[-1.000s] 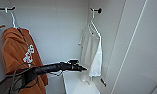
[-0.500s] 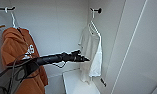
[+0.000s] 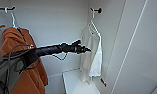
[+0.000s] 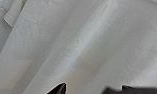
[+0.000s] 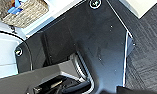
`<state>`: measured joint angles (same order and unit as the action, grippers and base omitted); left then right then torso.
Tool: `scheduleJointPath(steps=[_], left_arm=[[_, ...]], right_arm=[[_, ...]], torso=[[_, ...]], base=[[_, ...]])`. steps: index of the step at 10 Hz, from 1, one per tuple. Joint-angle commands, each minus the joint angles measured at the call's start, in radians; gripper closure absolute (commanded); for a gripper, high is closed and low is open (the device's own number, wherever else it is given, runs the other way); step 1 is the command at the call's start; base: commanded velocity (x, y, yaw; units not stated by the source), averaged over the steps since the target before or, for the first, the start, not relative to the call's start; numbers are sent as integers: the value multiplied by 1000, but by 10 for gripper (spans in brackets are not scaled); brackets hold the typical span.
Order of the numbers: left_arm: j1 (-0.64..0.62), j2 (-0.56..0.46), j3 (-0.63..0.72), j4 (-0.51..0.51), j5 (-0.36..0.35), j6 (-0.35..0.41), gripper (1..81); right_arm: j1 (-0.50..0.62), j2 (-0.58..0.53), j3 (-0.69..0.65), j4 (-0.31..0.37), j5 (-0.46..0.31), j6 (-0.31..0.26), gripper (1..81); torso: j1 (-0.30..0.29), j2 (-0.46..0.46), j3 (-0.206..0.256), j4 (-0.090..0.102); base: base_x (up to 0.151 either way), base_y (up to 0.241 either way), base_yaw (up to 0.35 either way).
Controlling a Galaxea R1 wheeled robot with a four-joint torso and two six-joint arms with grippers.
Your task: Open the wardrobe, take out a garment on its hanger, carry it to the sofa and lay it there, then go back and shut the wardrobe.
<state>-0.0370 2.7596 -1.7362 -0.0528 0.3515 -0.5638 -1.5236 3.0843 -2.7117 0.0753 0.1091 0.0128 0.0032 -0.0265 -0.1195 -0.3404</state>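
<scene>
Left claw [image 3: 87, 49] reaches into the open wardrobe [image 3: 69, 22], tip against the hanging white garment [image 3: 92, 53]; jaws open.

You see soft matt white cloth garment [image 3: 92, 53], smooth matt white wardrobe [image 3: 134, 50] panels, rough woven wicker basket [image 5: 24, 11].

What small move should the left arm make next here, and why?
Probably raise the left end effector toward the hanger. The wardrobe is open, and the end effector sits level with the middle of the white garment, well below the hook on its peg, with only fabric close ahead in the wrist view.
</scene>
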Motion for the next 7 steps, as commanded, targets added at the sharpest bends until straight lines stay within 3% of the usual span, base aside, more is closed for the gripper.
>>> scheduleJointPath(steps=[1, 4, 6, 7], left_arm=[[-215, 5, 6, -9, -31, -60, 10], [-264, 2, 4, -9, -110, -208, 10], [-289, 6, -11, -9, -124, -263, 10], [-295, 5, -13, -9, -173, -316, 10]], right_arm=[[36, 7, 3, 6, -52, 1, 10], [35, 10, 0, 6, -52, 0, 10], [32, 12, 0, 6, -52, 0, 10], [33, 13, 0, 6, -52, 0, 10]], torso=[[0, 0, 0, 0], [0, 0, 0, 0], [0, 0, 0, 0], [0, 0, 0, 0]], base=[[0, 0, 0], [0, 0, 0], [0, 0, 0], [0, 0, 0]])
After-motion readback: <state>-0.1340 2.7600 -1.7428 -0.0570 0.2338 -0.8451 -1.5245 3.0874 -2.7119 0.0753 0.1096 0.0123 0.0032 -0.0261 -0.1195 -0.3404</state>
